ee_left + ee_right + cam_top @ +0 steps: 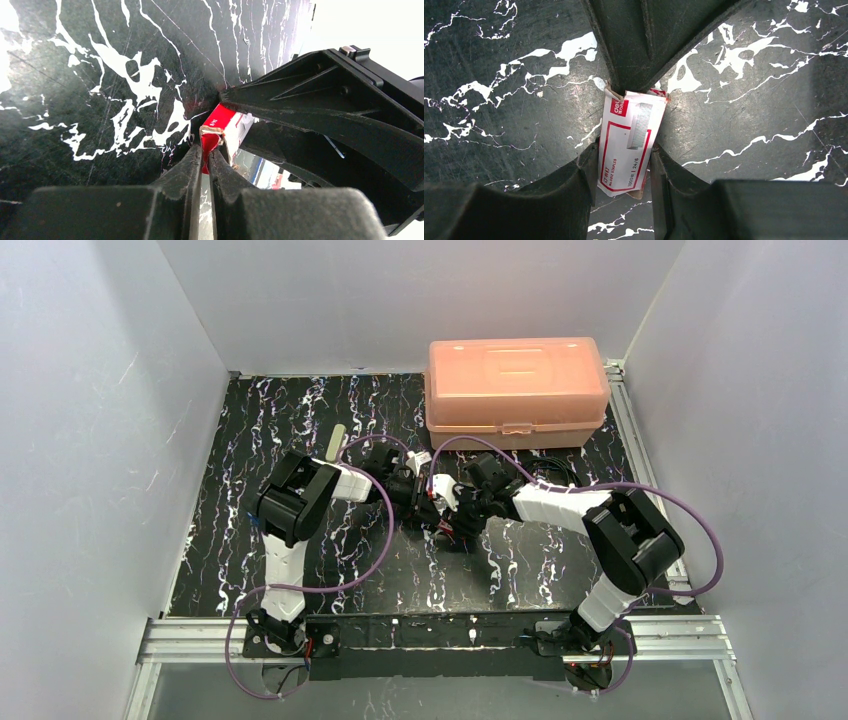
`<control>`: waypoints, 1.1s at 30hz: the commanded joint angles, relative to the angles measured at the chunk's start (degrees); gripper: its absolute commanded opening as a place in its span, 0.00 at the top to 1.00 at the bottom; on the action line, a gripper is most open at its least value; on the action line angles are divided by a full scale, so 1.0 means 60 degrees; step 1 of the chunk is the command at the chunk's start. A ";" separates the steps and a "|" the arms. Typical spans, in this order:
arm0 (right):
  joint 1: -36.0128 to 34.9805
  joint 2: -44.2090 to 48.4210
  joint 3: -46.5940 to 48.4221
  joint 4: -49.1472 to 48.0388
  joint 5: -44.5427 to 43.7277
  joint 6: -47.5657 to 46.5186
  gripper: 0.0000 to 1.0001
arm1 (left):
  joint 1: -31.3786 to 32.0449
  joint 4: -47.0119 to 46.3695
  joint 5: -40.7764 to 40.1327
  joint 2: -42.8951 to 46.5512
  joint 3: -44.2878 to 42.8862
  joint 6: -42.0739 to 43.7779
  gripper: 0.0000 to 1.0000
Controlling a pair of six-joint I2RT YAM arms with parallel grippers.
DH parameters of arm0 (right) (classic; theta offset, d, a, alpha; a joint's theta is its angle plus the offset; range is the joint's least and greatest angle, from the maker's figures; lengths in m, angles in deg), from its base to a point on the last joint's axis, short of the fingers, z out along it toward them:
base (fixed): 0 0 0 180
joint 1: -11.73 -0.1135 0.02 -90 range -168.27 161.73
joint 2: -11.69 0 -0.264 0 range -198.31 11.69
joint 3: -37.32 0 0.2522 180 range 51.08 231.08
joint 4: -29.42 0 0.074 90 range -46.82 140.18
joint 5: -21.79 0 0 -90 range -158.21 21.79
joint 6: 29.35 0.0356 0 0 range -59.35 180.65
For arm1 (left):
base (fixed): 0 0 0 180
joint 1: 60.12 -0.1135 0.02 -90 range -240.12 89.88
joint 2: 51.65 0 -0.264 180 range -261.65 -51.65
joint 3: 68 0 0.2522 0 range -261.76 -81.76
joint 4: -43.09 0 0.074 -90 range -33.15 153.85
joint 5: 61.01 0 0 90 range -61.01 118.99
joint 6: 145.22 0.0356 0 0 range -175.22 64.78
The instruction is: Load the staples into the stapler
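While both arms meet in the middle of the black, marble-patterned table top [250,500] with thin white veins, the small red and white cardboard staple box [626,137] sits between them. The right gripper [624,152] holds this flat rectangular box by its two long sides, with dark matte fingers against the printed paper face. The left gripper [206,154] is almost fully closed, and its tapered black fingertips pinch a thin, bent red flap at the end of the same box. Whether staples are inside, I cannot tell. At the upper right of the overhead view stands a translucent orange plastic case [515,380] with rounded corners, well apart.
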State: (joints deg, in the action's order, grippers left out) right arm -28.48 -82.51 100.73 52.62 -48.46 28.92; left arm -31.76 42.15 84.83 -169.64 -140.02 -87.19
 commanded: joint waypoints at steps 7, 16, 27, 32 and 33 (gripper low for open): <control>-0.0019 -0.0283 0.0426 0.1088 -0.0024 -0.0337 0.80 | 0.0049 0.1397 -0.0619 0.0328 -0.0305 0.1413 1.00; 0.0017 -0.0334 0.0359 0.1388 -0.0564 -0.0367 0.74 | 0.0037 0.1864 -0.0777 0.0459 -0.0434 0.1695 1.00; 0.0008 -0.0201 0.0106 0.1495 -0.1311 -0.0235 0.67 | -0.0051 0.1835 -0.0896 0.0572 -0.0346 0.1636 1.00; 0.0011 -0.0180 0.0017 0.1622 -0.1557 -0.0261 0.64 | -0.0108 0.1822 -0.0925 0.0600 -0.0290 0.1622 1.00; 0.0018 -0.0169 0.0009 0.1656 -0.1595 -0.0273 0.64 | -0.0112 0.1824 -0.0930 0.0605 -0.0294 0.1611 1.00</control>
State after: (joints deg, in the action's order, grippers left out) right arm -29.18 -83.32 102.39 55.48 -50.88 27.65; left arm -31.39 49.95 82.05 -168.55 -142.53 -79.40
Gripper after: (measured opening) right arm 0.448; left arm 0.014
